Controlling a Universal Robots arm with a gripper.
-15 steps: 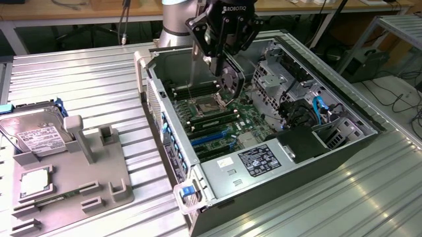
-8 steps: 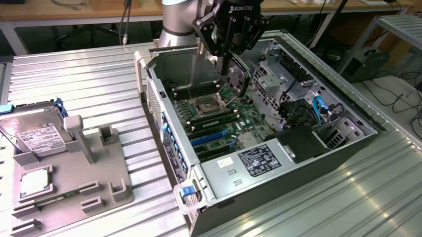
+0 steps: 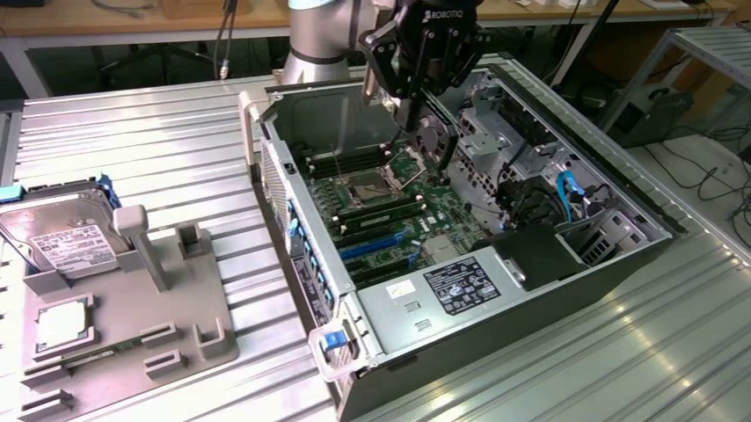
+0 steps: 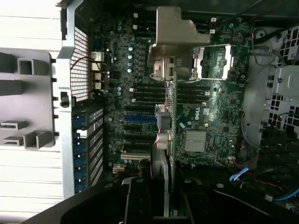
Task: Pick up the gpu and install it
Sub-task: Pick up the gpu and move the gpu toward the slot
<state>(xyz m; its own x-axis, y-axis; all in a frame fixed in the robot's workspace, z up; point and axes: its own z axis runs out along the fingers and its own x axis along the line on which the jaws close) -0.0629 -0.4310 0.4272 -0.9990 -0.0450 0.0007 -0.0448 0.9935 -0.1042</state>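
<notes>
The gpu [image 3: 426, 141] hangs edge-down inside the open computer case [image 3: 294, 264], above the motherboard [image 3: 434, 215] and close to the CPU socket [image 3: 371, 188]. My gripper [image 3: 420, 98] is shut on the card's upper edge. In the wrist view the gpu [image 4: 171, 121] appears edge-on, with its silver metal bracket [image 4: 177, 37] at the far end. It lies over the row of expansion slots, beside the blue slot [image 4: 139, 118]. The gripper [image 4: 168, 203] clamps the card from both sides. The card's lower edge touches no slot.
A grey holder tray [image 3: 176, 325] stands at the exterior view's left on the ribbed metal table [image 3: 141, 141]. It carries a silver hard drive [image 3: 65, 237] and a small square chip [image 3: 65, 321]. Drive cages and cables [image 3: 564, 202] crowd the case's far side.
</notes>
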